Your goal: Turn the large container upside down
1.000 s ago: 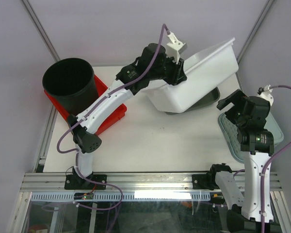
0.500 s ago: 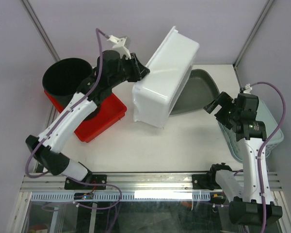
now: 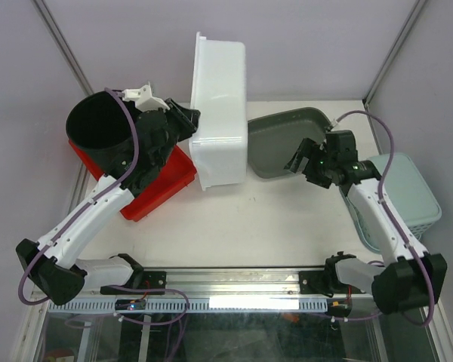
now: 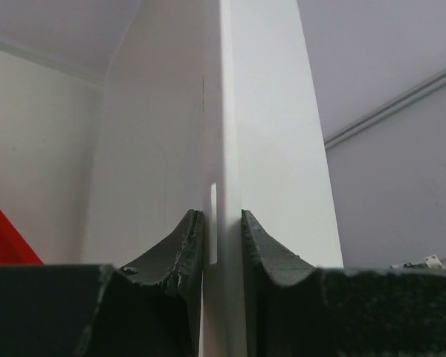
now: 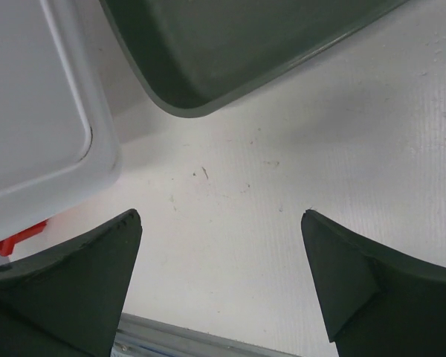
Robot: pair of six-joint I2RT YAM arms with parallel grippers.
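Container (image 3: pixel 219 113) tipped up on its side at far centre of worktop (image 3: pixel 249 219), bucket (image 3: pixel 106 132) to its left, tray (image 3: pixel 275 139) to its right. Left hand (image 4: pixel 221 217) pinched onto its rim (thin wall between both fingers). Right hand (image 5: pixel 219 219) spread wide, holding nothing, over worktop just near of tray.

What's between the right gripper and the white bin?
The grey tray sits between the right gripper and white bin, seen from the top camera. The right wrist camera shows bare table directly ahead of the fingers.
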